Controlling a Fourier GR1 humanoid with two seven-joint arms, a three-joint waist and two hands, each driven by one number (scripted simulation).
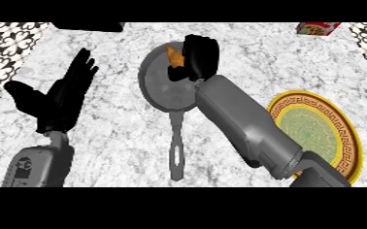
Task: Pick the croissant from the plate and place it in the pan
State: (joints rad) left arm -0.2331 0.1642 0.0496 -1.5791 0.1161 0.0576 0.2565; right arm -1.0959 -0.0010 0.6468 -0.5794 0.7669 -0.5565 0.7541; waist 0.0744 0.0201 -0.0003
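One tan croissant [173, 56] is clasped in my right hand [201, 53], fingers curled, over the far side of the round grey pan [159, 91]. My left hand [61, 97] rests wide open; marbled surface [114, 140] free between.

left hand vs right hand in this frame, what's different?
Pose: left hand is open, fingers straight and up, holding nothing; right hand is curled round the croissant.
Place: left hand is at the view's left over the counter, off the pan; right hand is over the pan's far side.
Shared: both are black, on grey forearms.
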